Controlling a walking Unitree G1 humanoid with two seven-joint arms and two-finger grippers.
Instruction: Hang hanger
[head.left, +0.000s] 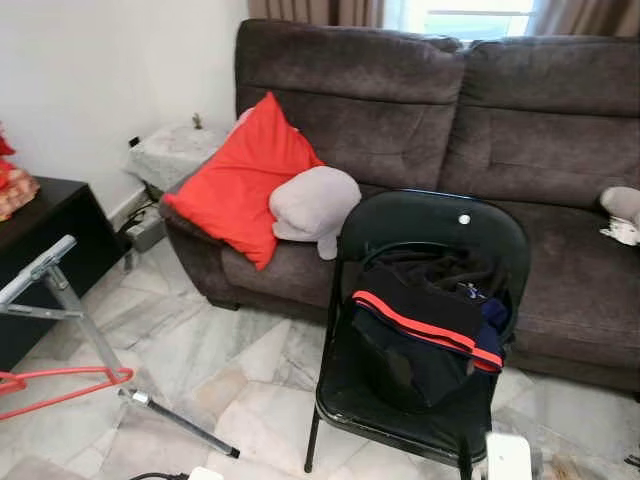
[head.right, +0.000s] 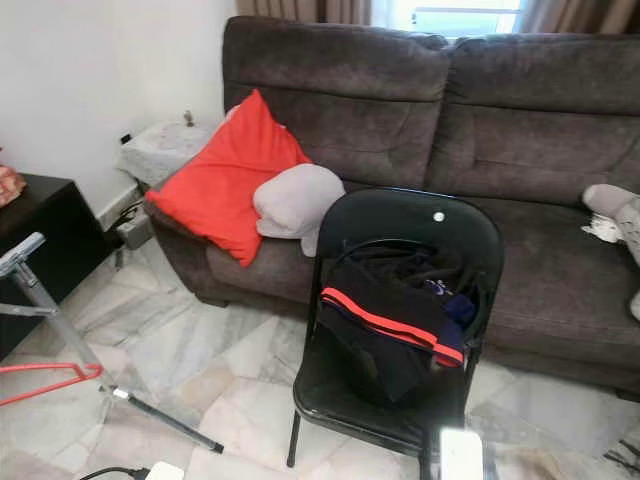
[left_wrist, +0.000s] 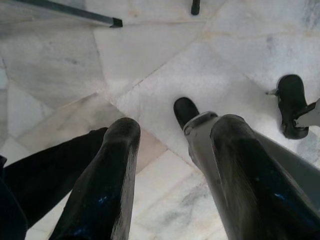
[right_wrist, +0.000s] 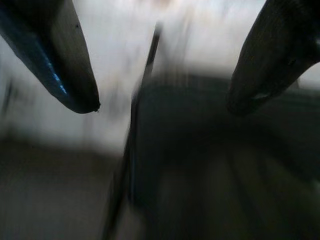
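A red hanger (head.left: 60, 385) lies low at the far left, beside the leg of a silver metal rack (head.left: 60, 290). Dark clothes with a red stripe (head.left: 425, 335) are piled on a black folding chair (head.left: 430, 225) in front of me. In the left wrist view my left gripper (left_wrist: 175, 127) is open over the marble floor, with nothing between its fingers (left_wrist: 117, 165). The right wrist view is blurred; there my right gripper (right_wrist: 162, 105) is open above the dark chair, also holding nothing.
A dark brown sofa (head.left: 520, 130) runs behind the chair, with a red cushion (head.left: 245, 180) and a grey cushion (head.left: 312, 205) on its left end. A black cabinet (head.left: 50, 250) stands at the left wall. The rack's slanted leg (head.left: 185, 425) crosses the floor.
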